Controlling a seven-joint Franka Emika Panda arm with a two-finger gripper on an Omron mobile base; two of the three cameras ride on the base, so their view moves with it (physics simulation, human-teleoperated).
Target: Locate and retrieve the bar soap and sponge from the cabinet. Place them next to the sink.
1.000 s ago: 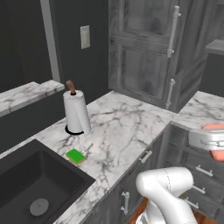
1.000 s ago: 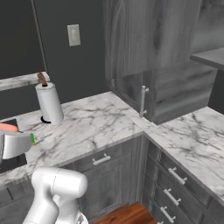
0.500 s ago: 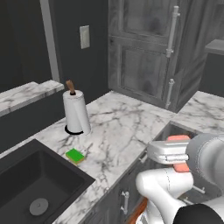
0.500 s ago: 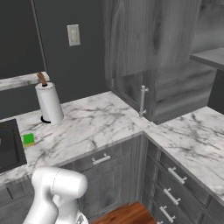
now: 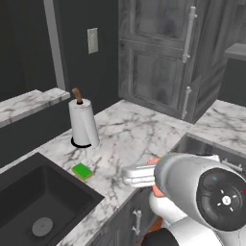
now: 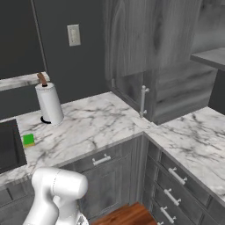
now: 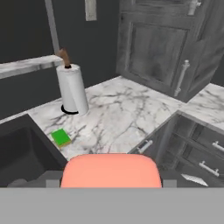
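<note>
White marble counter (image 5: pixel 139 134) ran along a dark wall and turned a corner. At the hand, the gripper (image 7: pixel 111 186) pinched the bar soap (image 7: pixel 111 171), whose long axis lay crosswise between the fingers, above the counter's front edge. Beyond it the sponge (image 7: pixel 61 137) lay flat on the marble just beside the sink (image 5: pixel 33 202), its long side angled toward the basin. Farther back a paper towel roll (image 5: pixel 83 122) stood upright near the wall, with a grey cabinet (image 5: pixel 161 55) on the counter to its right.
</note>
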